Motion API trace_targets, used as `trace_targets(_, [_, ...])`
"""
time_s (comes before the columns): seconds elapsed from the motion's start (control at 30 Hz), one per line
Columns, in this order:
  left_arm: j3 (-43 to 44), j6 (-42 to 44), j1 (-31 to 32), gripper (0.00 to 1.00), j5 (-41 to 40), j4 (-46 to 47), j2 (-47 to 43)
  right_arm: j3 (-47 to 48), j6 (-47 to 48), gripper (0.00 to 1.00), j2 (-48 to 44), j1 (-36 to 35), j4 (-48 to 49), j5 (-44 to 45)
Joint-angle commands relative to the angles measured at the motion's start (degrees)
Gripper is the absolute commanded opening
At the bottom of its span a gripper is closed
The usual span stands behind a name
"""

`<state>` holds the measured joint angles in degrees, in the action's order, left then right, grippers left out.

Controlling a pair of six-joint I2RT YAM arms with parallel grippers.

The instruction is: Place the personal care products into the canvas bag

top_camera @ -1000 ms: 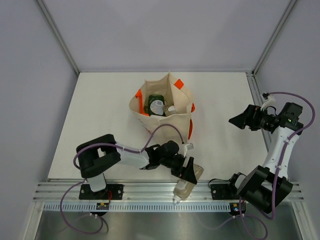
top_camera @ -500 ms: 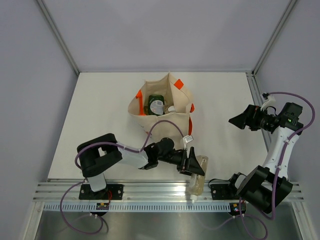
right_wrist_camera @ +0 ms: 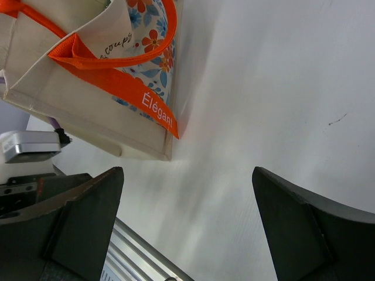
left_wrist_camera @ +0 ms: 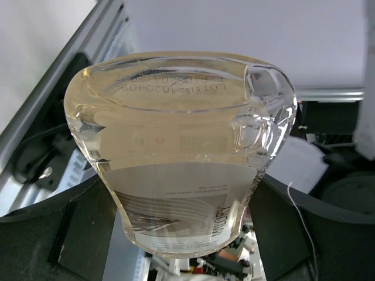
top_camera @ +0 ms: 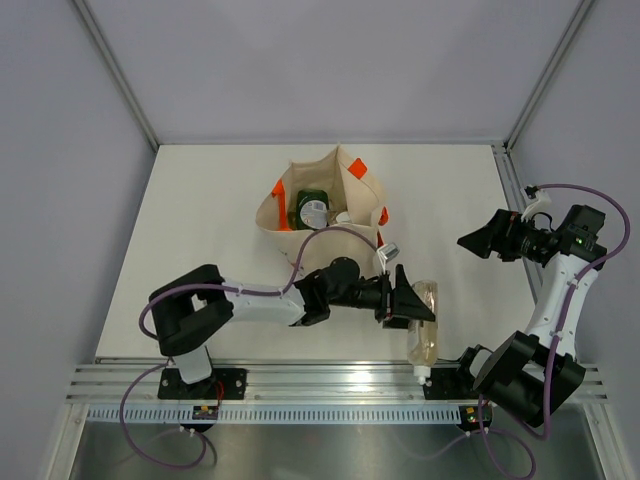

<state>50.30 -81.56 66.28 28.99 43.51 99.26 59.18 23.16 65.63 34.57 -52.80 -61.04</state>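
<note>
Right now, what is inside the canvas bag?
A green bottle and a white-topped container show at the open top of the canvas bag. Its walls hide anything deeper. The left gripper holds one bottle outside it.

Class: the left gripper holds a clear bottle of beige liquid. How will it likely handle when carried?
The clear bottle looks liquid-filled, so it is probably heavy for its size. Its glossy wall may slip in the left gripper. Gripped at one end, it could swing.
</note>
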Motion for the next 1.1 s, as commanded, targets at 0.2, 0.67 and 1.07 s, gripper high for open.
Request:
trace_targets(0.2, [14.20, -1.68, -2.12, 0.00, -5.62, -0.43, -8.82, 0.85, 0.57, 1.00, -1.55, 0.41, 0.41, -1.63])
trace_targets(0.67, [24.84, 1.49, -18.72, 0.00, -0.44, -15.02, -11.02, 0.85, 0.57, 1.00, -1.73, 0.41, 0.15, -1.81])
trace_targets(1.07, [32.92, 12.11, -39.99, 0.00, 11.43, -32.41, -12.60, 1.12, 0.57, 0.99, -1.03, 0.41, -0.03, -1.81])
